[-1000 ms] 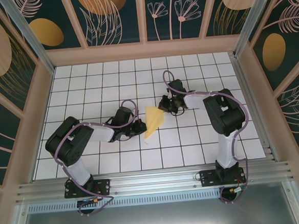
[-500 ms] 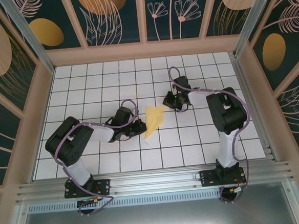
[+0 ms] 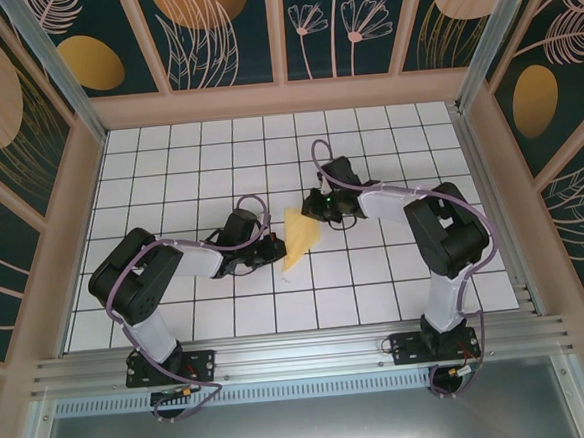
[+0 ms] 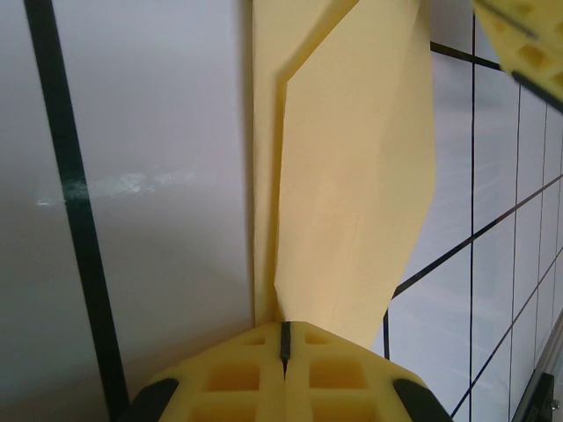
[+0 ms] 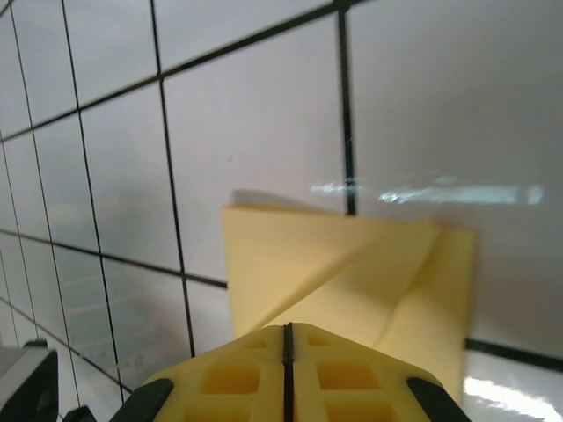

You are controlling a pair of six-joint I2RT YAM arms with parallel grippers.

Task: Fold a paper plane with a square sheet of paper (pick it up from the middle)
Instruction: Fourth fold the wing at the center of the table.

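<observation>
**State.** My left claw (image 3: 274,248) is closed tight, tips at the narrow near end of the paper (image 3: 299,234). The paper lies part-folded on the table (image 3: 168,167), between my two arms. My right claw (image 3: 317,210) is slightly open, tips at the paper's far corner.

**Risks.**
1. A loose flap stands up off the sheet beside my left tips. Pressing it down before it lines up would set a crooked crease.
2. If my right claw drags along the fold while the near end is only lightly held, the thin sheet may slide, buckle or tear.

**Not determinable.**
- Whether either claw pinches paper between its fingers or merely presses on top; my own fingers cover both contact spots.
- From above, the layers and creases are too small to count.
</observation>
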